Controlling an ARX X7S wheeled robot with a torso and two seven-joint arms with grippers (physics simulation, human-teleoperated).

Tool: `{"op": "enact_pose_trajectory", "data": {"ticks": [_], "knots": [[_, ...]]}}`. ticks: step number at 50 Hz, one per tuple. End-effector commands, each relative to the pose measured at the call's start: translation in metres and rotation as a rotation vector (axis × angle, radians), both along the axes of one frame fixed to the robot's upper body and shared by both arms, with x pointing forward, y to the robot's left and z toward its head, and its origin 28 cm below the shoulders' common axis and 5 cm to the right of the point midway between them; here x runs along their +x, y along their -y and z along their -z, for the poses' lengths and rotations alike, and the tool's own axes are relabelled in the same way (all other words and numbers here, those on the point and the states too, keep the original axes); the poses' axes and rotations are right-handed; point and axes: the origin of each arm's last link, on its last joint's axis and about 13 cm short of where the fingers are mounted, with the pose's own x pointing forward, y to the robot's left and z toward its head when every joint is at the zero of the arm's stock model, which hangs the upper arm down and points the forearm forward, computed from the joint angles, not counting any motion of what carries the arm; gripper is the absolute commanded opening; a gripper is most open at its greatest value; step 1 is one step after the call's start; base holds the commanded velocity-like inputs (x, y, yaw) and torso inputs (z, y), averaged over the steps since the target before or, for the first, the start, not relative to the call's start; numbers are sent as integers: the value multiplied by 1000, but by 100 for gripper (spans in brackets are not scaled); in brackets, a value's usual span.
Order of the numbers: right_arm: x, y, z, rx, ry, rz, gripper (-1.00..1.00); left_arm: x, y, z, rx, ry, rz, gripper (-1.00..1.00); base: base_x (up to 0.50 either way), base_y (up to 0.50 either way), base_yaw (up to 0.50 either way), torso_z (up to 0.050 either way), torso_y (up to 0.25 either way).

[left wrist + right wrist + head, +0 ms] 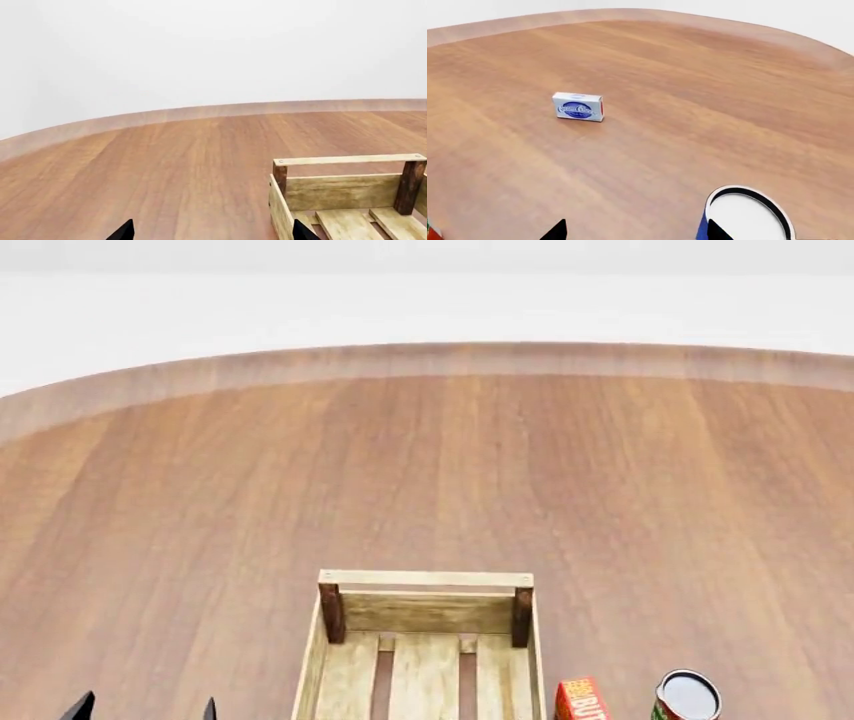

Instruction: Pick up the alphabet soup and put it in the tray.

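Approach step: the right gripper (pixel 637 231), fingers spread and empty, hovers by the blue-labelled, silver-topped alphabet soup (pixel 747 215); next it must straddle the can. The left gripper (pixel 210 232) fingers are spread beside the pale slatted wooden tray (pixel 347 195).

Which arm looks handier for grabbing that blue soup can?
The right: the alphabet soup sits just beside its fingers. The left gripper faces the tray, no can there.
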Motion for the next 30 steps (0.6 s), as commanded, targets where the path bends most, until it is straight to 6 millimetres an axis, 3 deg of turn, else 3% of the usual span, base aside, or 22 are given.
{"op": "enact_pose_trajectory", "data": {"ticks": [1, 30], "knots": [[-2, 4, 0, 0, -1, 24, 100, 0, 0, 0, 0, 0, -1, 100, 0, 0, 0, 0, 0], [-18, 22, 1, 32, 24, 143, 100, 1, 0, 1, -3, -3, 0, 100, 0, 0, 0, 0, 0]]}}
